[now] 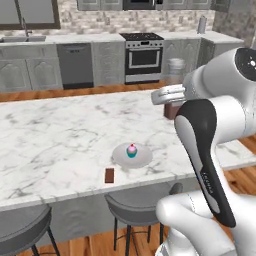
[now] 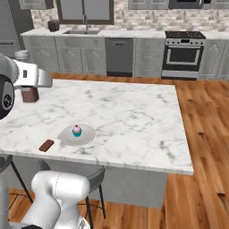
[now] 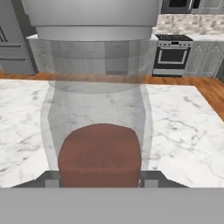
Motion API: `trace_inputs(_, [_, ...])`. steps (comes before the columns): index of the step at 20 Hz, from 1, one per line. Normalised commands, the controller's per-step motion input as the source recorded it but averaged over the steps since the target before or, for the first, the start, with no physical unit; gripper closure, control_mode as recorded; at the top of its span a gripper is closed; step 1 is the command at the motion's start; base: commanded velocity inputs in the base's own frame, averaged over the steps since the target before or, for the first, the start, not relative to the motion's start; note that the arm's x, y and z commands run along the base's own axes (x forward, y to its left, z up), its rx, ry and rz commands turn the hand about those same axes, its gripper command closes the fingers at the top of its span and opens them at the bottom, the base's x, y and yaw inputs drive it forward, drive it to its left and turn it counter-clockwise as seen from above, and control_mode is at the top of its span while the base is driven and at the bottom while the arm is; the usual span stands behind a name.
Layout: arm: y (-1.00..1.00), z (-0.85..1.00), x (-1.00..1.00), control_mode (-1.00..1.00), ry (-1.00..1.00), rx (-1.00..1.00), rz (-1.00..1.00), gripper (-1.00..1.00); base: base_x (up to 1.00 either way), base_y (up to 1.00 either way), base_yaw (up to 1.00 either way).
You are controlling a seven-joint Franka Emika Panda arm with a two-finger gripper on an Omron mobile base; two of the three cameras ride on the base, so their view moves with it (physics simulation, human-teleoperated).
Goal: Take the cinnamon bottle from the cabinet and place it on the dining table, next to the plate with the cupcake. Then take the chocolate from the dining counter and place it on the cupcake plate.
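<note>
Clear glass cinnamon bottle with reddish-brown contents, grey cap: sitting clamped in gripper, hovering over white marble dining table, well apart from round pale plate.

Wood floor, grey cabinets, stove.

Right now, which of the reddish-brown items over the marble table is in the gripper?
The cinnamon bottle, a clear upright bottle with brown contents, sits in the gripper. The flat chocolate lies free beside the plate.

glossy white rounded arm w/ black joint covers, faint lettering.
</note>
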Motion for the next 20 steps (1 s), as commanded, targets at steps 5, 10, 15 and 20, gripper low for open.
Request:
trace_inputs(5, [0.00, 0.00, 0.00, 1.00, 0.00, 0.00, 0.00, 1.00, 0.42, -0.01, 0.08])
trace_inputs(10, [0.00, 0.00, 0.00, 1.00, 0.00, 0.00, 0.00, 1.00, 0.37, -0.03, 0.12])
trace_inputs(15, [-0.68, -0.43, 0.41, -1.00, 0.00, 0.09, 0.15, 1.00, 0.08, -0.07, 0.03])
trace_inputs(20, [-1.00, -0.88, 0.35, -1.00, 0.00, 0.15, 0.25, 1.00, 0.00, 0.00, 0.00])
